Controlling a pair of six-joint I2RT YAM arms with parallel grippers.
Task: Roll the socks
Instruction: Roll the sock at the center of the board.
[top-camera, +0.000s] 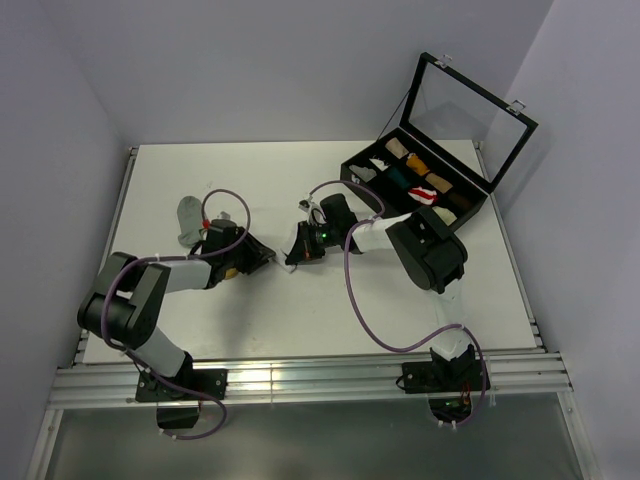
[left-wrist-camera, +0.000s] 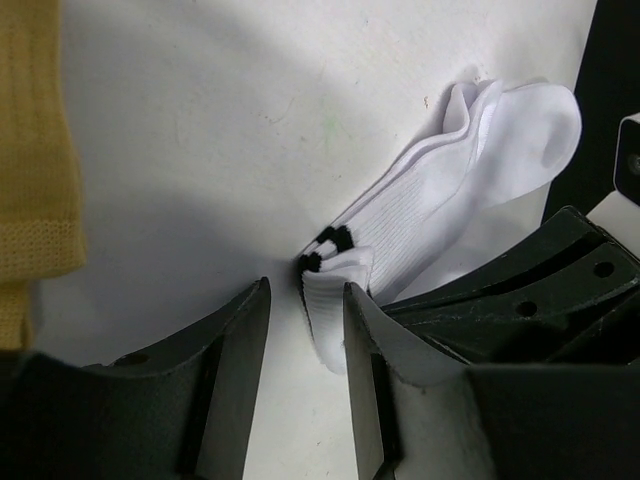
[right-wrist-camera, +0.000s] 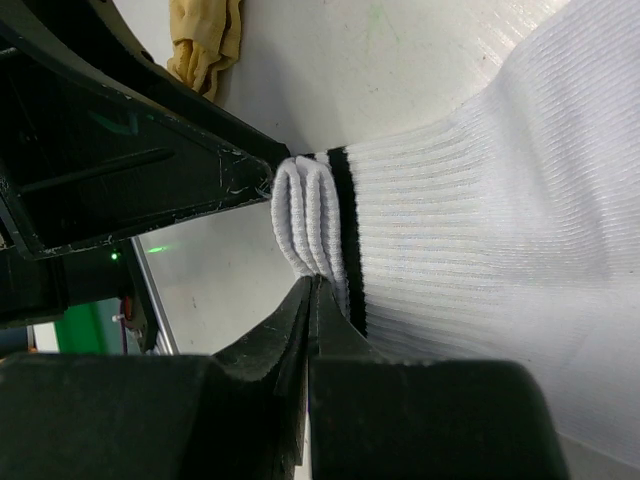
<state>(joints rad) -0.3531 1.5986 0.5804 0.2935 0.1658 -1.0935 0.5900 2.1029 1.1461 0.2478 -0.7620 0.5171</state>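
The left gripper (left-wrist-camera: 306, 288) jaws were held apart, with the striped cuff (left-wrist-camera: 322, 312) of the white sock (left-wrist-camera: 450, 170) lying between the tips, not clamped. The right gripper (right-wrist-camera: 309, 288) jaws were seen pressed together, tips touching the cuff's edge; whether fabric was nipped could not be told.

Risk judged: if the left jaws were shut too shallow, only one layer of the folded cuff would likely be caught and the roll started loose or skewed. With both tips crowded at one edge, a finger clash was possible, or the cuff could be dragged flat.

Both arms were stretched forward and low, wrists angled inward so the grippers met nose to nose.

Beyond the left jaws the sock's foot was laid out flat. Outside one jaw, apart, the yellow sock (left-wrist-camera: 35, 150) was seen. Farther off, the grey sock (top-camera: 188, 220) was found unrolled.
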